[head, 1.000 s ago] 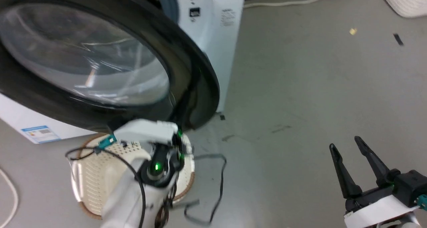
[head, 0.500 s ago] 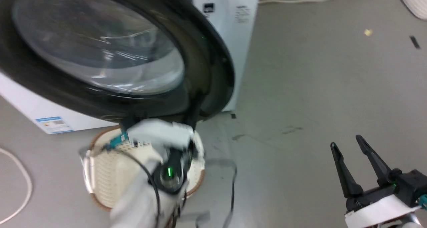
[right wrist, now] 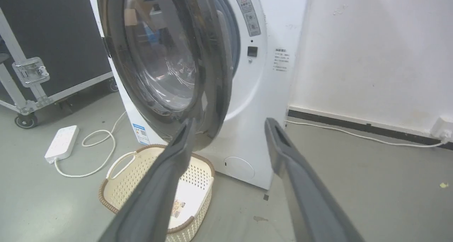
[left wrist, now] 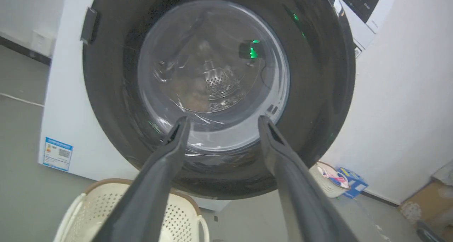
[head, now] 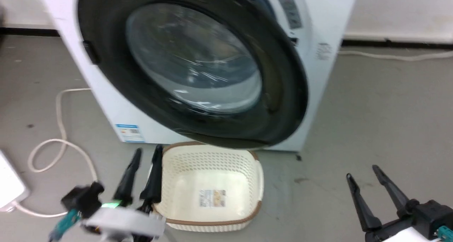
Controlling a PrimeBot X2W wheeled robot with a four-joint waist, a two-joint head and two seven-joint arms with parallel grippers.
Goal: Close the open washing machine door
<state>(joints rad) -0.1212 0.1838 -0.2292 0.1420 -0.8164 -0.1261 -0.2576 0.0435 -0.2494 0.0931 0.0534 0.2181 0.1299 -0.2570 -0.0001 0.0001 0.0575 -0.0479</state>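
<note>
- Parts of the white cable and the floor at the left were out of the head view a second ago; the camera has swung, so that is no move of the things.
- The left gripper was up under the door's lower rim a second ago. It now hangs low at the left, just beside the basket and clear of the door, with its fingers spread and nothing between them.
- The blue label sits low on the machine's front; its print is too small to read.
- The washing machine door stood swung well out before. It still stands part open, and the right wrist view shows a gap left at its free edge.
- A sticker lies on the basket's floor, unreadable.
- The grey warning sticker carries a triangle sign, and its text and the small print beside it cannot be read.
- The right gripper stays low at the right over the floor, with its fingers wide and empty.
</note>
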